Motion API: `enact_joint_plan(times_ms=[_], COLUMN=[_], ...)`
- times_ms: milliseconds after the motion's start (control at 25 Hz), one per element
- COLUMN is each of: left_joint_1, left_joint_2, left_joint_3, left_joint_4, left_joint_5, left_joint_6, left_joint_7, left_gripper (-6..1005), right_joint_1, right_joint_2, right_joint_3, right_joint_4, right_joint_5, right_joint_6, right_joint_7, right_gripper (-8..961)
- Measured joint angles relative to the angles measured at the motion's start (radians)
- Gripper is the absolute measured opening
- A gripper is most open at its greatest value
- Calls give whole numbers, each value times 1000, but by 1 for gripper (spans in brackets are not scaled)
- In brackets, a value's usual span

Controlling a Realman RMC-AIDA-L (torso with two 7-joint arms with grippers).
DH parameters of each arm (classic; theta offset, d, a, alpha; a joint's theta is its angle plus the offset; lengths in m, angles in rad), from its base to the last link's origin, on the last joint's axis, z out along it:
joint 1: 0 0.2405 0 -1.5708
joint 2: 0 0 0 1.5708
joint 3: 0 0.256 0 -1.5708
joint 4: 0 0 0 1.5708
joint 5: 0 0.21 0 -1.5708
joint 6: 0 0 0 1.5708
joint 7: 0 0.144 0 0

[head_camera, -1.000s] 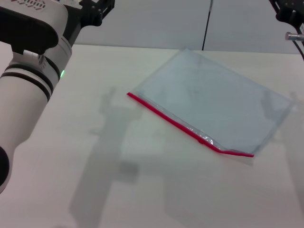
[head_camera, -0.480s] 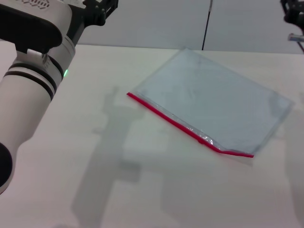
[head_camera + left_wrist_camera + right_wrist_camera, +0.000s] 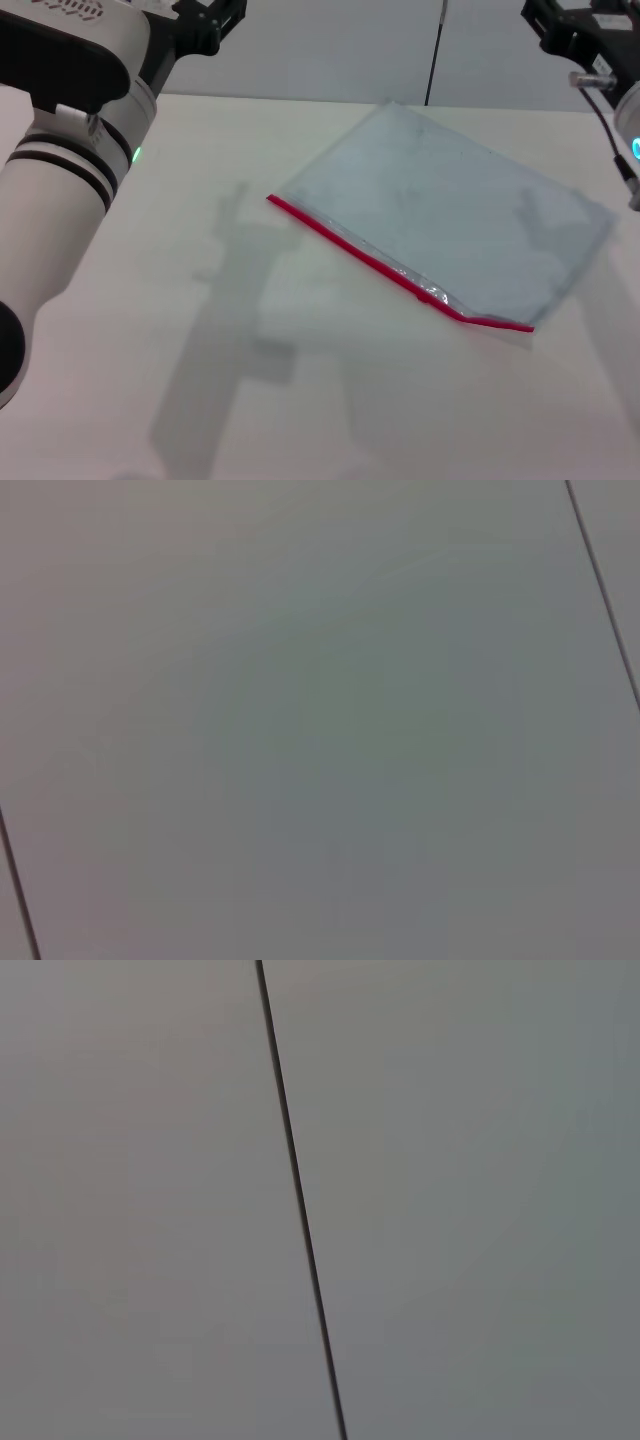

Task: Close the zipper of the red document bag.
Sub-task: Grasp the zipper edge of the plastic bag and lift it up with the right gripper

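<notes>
The red document bag (image 3: pixel 450 215) lies flat on the white table (image 3: pixel 150 330), a translucent pale blue-grey pouch set at a slant right of centre. Its zipper (image 3: pixel 385 265) is the bright red strip along the near long edge, with a small clear slider (image 3: pixel 430 294) toward the strip's right end. My left gripper (image 3: pixel 205 25) is raised at the upper left, far from the bag. High above the bag's far right corner, my right gripper (image 3: pixel 560 28) hangs at the upper right. Both wrist views show only a grey wall.
A grey wall panel with a dark vertical seam (image 3: pixel 436 50) stands behind the table's far edge. My bulky white left arm (image 3: pixel 60 180) fills the left side of the head view. Arm shadows fall on the table and bag.
The right arm has swung left, further into view above the bag, and its shadow on the bag shifted left. The left arm moved slightly right at first, then held still. The bag has not moved.
</notes>
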Motion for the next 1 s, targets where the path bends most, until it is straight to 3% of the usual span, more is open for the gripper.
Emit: enact_joint_plan(times_ms=[120, 280, 560, 1000], left_joint_1=[-2, -3, -7, -13], left_joint_2=[0, 0, 0, 0], left_joint_3=[0, 1, 3, 6], left_joint_4=[-1, -2, -7, -20], left_joint_5=[-6, -11, -11, -11], left_joint_6=[0, 1, 1, 1], left_joint_7=[5, 6, 7, 7], left_gripper=[887, 885, 882, 877], right_joint_1=[-9, 0, 3, 37], right_joint_2=[15, 15, 13, 12], right_joint_3=[18, 2, 7, 33], right_joint_4=[1, 10, 24, 28], right_joint_5=[7, 30, 36, 317], right_joint_6=[41, 120, 92, 103], right_joint_7=[-48, -57, -52, -180], right_gripper=[724, 723, 724, 726])
